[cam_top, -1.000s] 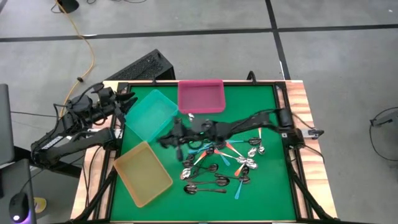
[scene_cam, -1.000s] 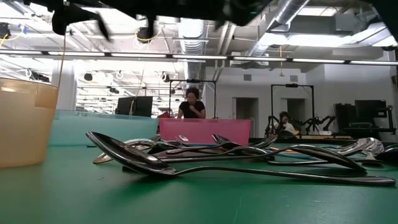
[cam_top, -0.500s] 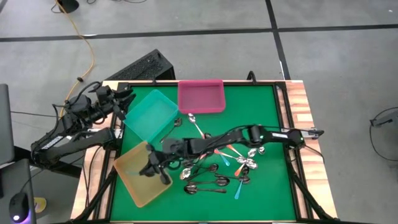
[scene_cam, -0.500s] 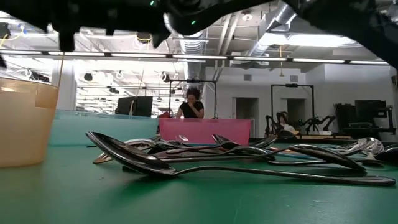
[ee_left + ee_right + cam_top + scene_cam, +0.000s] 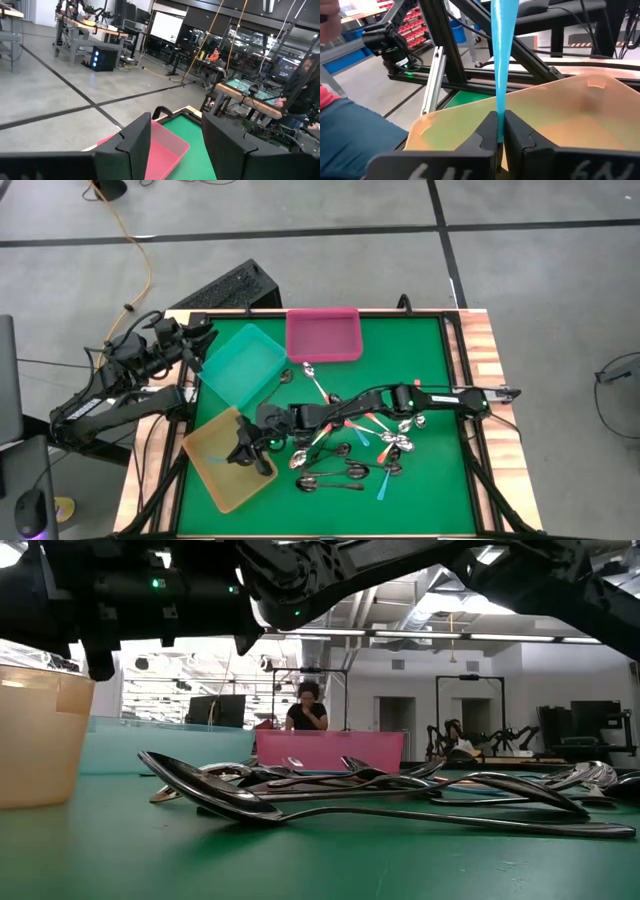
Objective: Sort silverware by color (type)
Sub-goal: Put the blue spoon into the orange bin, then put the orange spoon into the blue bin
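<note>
High view: the right gripper (image 5: 244, 452) is stretched across the green table (image 5: 440, 480) from the right side of the frame and hangs over the yellow tray (image 5: 215, 475) at lower left. The right wrist view shows its two dark fingers (image 5: 487, 131) pinched together on the handle of a light blue spoon (image 5: 502, 50), which stands upright between them above the yellow tray's (image 5: 560, 110) translucent floor; the bowl end is hidden below the fingers.

The rest of the silverware (image 5: 350, 458) lies in a loose heap at lower centre of the high frame, just right of the yellow tray: dark all-metal spoons toward the bottom edge of the heap, orange-red and light blue handles crossing each other toward its right side. One spoon (image 5: 314, 380) lies apart, between the heap and the pink tray (image 5: 323, 336) at upper centre. A teal tray (image 5: 240, 365) sits tilted between the pink and yellow trays, on the left half of the mat.

Low view: the dark spoons (image 5: 300, 795) stretch across mid-frame, with the yellow tray's (image 5: 40, 740) wall at far left and the pink tray (image 5: 330, 748) behind.

The left gripper (image 5: 205, 340) waits at upper left in the high view, beside the teal tray, part open and holding nothing; its wrist view looks past its fingers (image 5: 135, 145) at the pink tray (image 5: 165, 150).
</note>
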